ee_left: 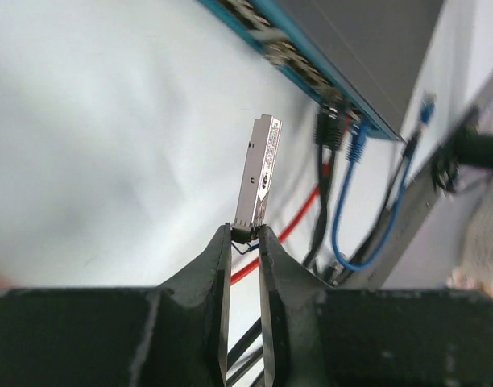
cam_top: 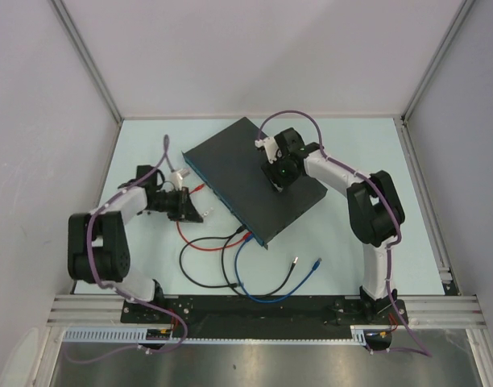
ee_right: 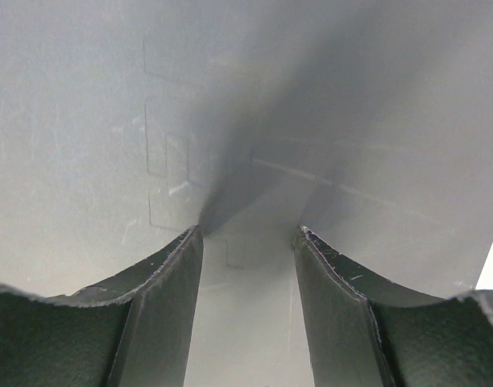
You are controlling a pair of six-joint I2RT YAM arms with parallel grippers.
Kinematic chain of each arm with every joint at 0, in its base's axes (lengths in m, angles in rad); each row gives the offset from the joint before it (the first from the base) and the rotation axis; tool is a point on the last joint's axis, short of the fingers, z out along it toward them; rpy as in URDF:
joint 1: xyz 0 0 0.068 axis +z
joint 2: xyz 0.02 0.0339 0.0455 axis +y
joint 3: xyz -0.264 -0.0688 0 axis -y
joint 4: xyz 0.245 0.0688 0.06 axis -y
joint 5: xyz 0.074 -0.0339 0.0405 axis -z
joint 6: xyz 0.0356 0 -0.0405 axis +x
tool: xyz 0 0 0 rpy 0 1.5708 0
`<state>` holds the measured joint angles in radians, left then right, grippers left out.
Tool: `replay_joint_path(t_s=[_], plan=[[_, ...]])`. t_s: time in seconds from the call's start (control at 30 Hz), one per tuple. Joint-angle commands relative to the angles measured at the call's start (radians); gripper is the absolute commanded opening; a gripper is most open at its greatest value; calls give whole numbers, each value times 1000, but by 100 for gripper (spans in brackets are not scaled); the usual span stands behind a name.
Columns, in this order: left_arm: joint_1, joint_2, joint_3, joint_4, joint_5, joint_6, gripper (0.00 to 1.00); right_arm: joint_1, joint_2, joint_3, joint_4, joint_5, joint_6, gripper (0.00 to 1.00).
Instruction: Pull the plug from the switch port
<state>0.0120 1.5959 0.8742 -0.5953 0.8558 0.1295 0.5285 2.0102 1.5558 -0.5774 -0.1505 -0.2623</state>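
Note:
The switch [cam_top: 254,181] is a flat dark grey box lying diagonally, its blue-teal socket edge [ee_left: 311,76] facing my left arm. My left gripper [ee_left: 246,234] is shut on the dark end of a slim silver plug [ee_left: 260,181]. The plug stands clear of the socket row, with bare table between them. In the top view my left gripper [cam_top: 200,211] is just left of the switch's edge. My right gripper [ee_right: 248,234] is open, its fingertips resting on the switch's grey top [ee_right: 150,97]; in the top view it [cam_top: 277,173] sits over the box's middle.
A black cable [ee_left: 331,129] and a blue cable [ee_left: 358,141] are plugged into the switch's near end. A red cable [ee_left: 299,218] lies under my left gripper. Loose black [cam_top: 296,261] and blue [cam_top: 316,263] cable ends lie on the table near the front rail.

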Motion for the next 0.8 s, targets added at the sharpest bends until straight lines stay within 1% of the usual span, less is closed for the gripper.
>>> replay_joint_path(t_s=[0.0, 0.03, 0.07, 0.1, 0.13, 0.2, 0.23, 0.4, 0.43, 0.47, 0.57, 0.63, 0.77], plan=[[161, -143, -59, 110, -86, -99, 0, 5, 79, 27, -27, -24, 15, 54], [234, -163, -72, 123, -102, -117, 0, 7, 82, 32, -29, -24, 17, 54], [276, -187, -108, 171, -112, -137, 0, 8, 87, 41, -30, -26, 18, 54], [320, -210, -130, 199, -109, -207, 0, 5, 88, 47, -32, -27, 18, 54], [404, -268, -153, 234, -104, -241, 0, 7, 96, 50, -33, -29, 20, 54], [474, -319, -208, 314, -112, -331, 0, 8, 101, 59, -35, -32, 21, 54], [526, -359, -219, 333, -119, -352, 0, 10, 107, 62, -38, -32, 21, 54], [631, -421, -254, 377, -179, -416, 0, 13, 116, 72, -41, -35, 24, 54], [672, -421, -257, 376, -229, -430, 0, 13, 116, 72, -44, -37, 24, 54], [689, -412, -264, 373, -260, -447, 0, 13, 117, 72, -42, -35, 24, 54], [766, -369, -283, 382, -311, -484, 0, 13, 120, 72, -44, -41, 26, 54], [790, -352, -284, 394, -340, -484, 0, 11, 121, 73, -42, -43, 26, 54], [792, -286, -264, 408, -353, -467, 0, 11, 119, 70, -38, -43, 28, 54]])
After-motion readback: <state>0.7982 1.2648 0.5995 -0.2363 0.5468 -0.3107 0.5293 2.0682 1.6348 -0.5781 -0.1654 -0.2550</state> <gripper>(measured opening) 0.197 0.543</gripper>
